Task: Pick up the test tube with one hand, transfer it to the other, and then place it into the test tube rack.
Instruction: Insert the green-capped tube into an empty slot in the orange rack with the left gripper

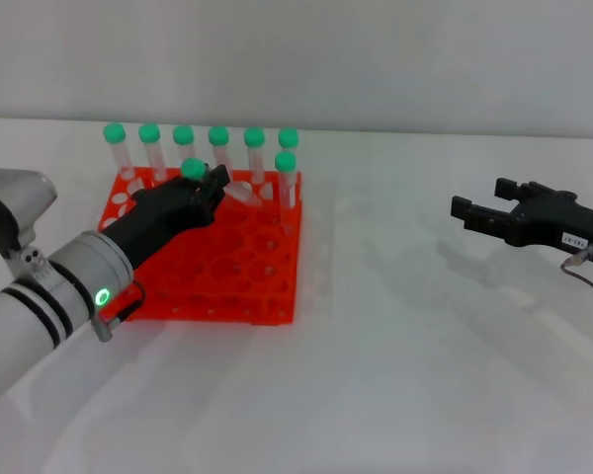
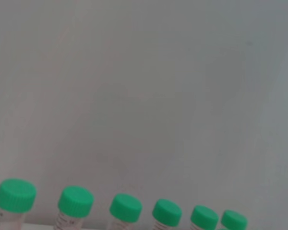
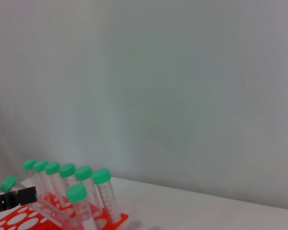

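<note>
My left gripper (image 1: 213, 186), on the thick silver wrist with the green ring light, hovers over the back of the orange-red test tube rack (image 1: 267, 288) and is shut on the test tube (image 1: 239, 187). The tube lies tilted, its green cap (image 1: 192, 169) sticking out on one side of the fingers and its clear body on the other. The right wrist view shows the same tilted tube (image 3: 48, 207) and cap (image 3: 8, 183) over the rack (image 3: 19, 221). Far to the right, above the table, my right gripper (image 1: 480, 199) with the white label stands open and holds nothing.
Several green-capped tubes (image 1: 218, 148) stand upright along the rack's back row, with one more (image 1: 286, 176) in front at the right corner. Their caps (image 2: 76, 201) line the left wrist view. White table (image 1: 395, 326) lies between the rack and the right gripper.
</note>
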{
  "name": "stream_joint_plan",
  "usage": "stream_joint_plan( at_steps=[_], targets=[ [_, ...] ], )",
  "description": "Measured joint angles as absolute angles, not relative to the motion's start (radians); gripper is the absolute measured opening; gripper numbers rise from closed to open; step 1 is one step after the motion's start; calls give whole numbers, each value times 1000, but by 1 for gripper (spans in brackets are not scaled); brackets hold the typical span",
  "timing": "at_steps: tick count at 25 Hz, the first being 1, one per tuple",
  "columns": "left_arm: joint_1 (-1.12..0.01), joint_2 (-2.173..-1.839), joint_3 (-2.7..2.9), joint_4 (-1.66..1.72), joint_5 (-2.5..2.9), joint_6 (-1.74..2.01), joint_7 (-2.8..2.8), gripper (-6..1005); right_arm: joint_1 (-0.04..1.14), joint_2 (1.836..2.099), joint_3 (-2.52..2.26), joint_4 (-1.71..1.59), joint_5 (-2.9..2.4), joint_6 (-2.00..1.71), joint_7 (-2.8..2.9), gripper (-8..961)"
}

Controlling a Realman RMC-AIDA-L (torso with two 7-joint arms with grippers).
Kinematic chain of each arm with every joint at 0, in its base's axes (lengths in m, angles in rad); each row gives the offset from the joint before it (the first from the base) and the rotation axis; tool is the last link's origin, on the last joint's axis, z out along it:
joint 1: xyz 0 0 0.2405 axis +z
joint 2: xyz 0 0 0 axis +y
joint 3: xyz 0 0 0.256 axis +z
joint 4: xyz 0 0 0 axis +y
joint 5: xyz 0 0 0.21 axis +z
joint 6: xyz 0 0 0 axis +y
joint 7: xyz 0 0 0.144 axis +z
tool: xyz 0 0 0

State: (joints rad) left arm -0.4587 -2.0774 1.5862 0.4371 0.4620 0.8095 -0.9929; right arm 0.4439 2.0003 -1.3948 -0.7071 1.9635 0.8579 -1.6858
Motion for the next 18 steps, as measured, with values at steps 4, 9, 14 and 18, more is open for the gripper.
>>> stream_joint_plan(
  at_steps=[4,9,14,18],
  targets=[
    [-482,-2077,1585,437,462,758,-1017,215,449,2000,-1394,-704,1963,856,-1686,862],
    [-499,-2077,1586,440,462,737,-1014,215,453,2000,-1394,-699,1963,844,-1686,862],
    [-508,-2077,1583,445,464,736,-1009,215,455,1996,-1393,-698,1963,840,-1686,862],
    [-522,-2076,1582,445,462,734,-1008,333,456,1995,-1393,-698,1963,838,-1686,862]
  ],
)
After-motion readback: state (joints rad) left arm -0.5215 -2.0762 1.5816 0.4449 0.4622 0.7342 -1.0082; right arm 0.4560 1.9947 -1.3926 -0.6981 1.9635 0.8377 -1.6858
